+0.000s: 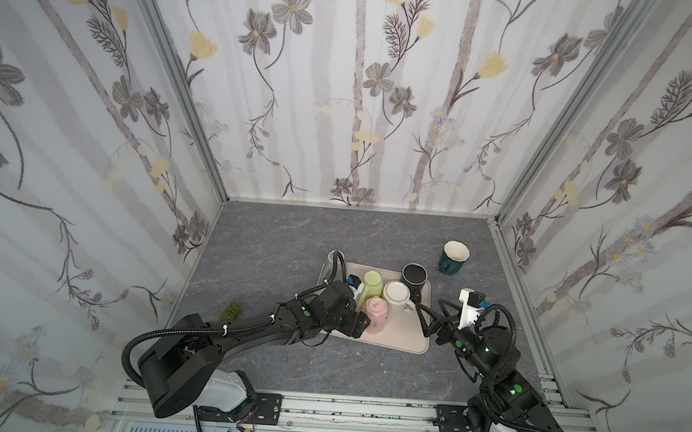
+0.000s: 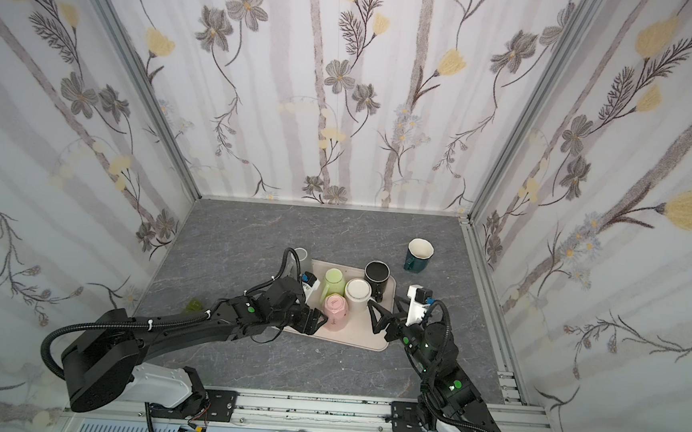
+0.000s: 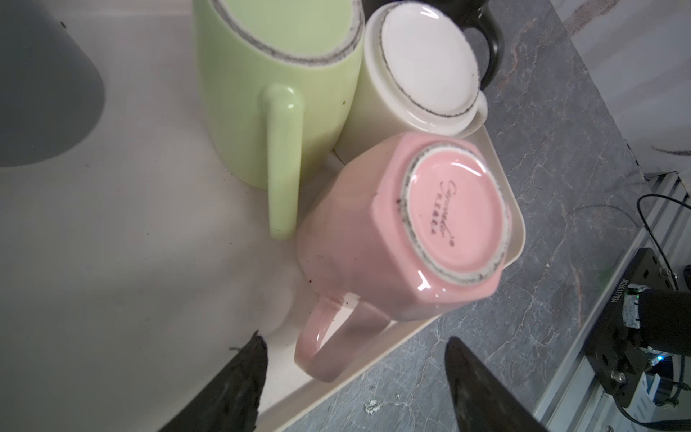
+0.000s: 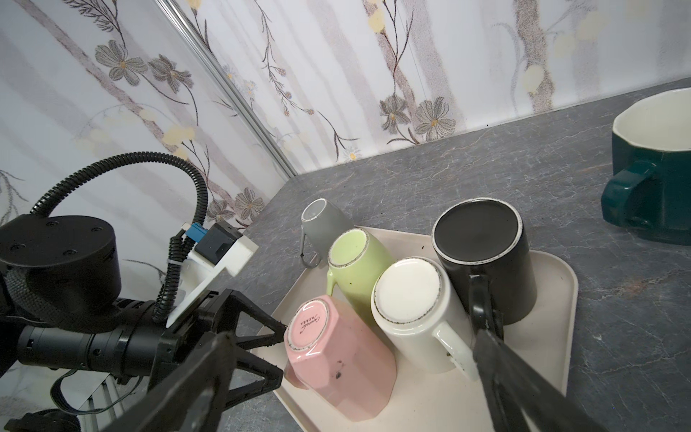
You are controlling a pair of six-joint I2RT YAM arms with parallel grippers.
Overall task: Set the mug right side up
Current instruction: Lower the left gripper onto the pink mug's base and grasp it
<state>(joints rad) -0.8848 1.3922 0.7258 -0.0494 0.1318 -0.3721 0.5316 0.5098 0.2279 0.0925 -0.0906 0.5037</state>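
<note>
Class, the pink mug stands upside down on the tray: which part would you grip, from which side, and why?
Grip the pink mug by its handle, coming from the left hand's side. It stands base up, handle jutting toward that open hand, while the green mug and white mug crowd its far sides.

- Six mugs — pink (image 4: 336, 359), green (image 4: 355, 269), white (image 4: 411, 303), black (image 4: 486, 254), grey (image 4: 323, 224), teal (image 4: 658, 179)
- One tray (image 4: 542, 336)
- Two robot arms — left arm (image 1: 244, 331), right arm (image 1: 511, 391)
- One small green object (image 1: 232, 310)
</note>
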